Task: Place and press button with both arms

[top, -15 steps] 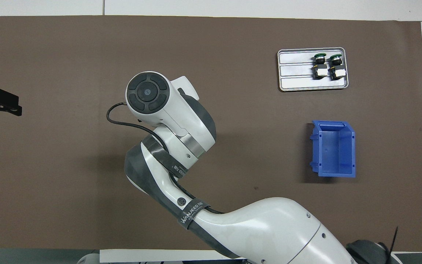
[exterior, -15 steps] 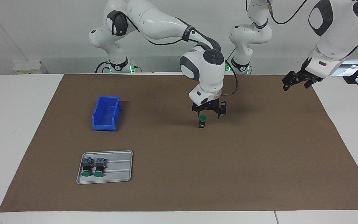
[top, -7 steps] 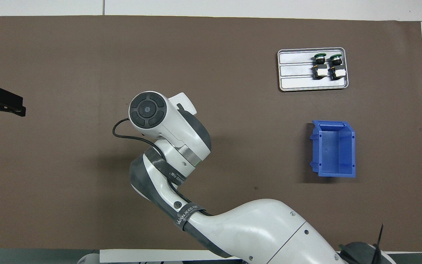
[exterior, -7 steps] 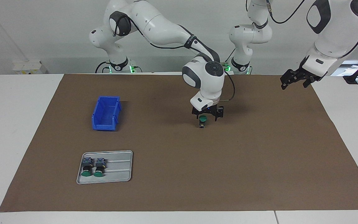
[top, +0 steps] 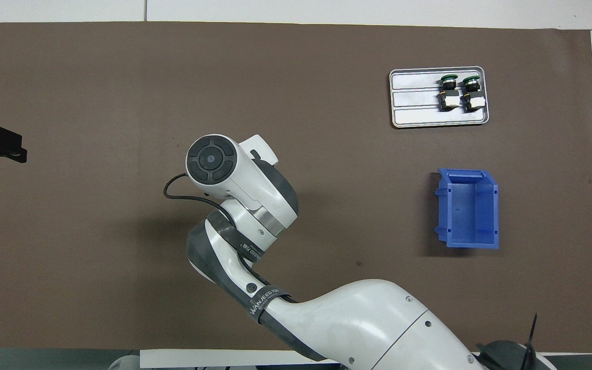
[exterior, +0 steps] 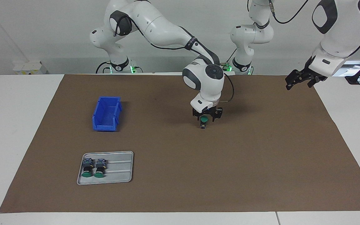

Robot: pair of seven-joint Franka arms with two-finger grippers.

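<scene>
A button [exterior: 203,119] with a green cap stands upright on the brown mat [exterior: 261,150] near the table's middle. My right gripper [exterior: 205,120] is down around it, fingers still mostly open and only starting to close. In the overhead view the right arm's wrist [top: 234,174] hides both the gripper and the button. My left gripper [exterior: 297,83] hangs open and empty in the air over the mat's edge at the left arm's end of the table, also seen as the left gripper [top: 3,146] in the overhead view.
A grey tray [exterior: 120,170] holds two more green-capped buttons [exterior: 93,168] at the right arm's end, farther from the robots. A blue bin [exterior: 106,114] stands nearer to the robots than the tray.
The right gripper has come down over the standing button and its fingers have started to close. The left gripper has shifted only slightly in the air.
</scene>
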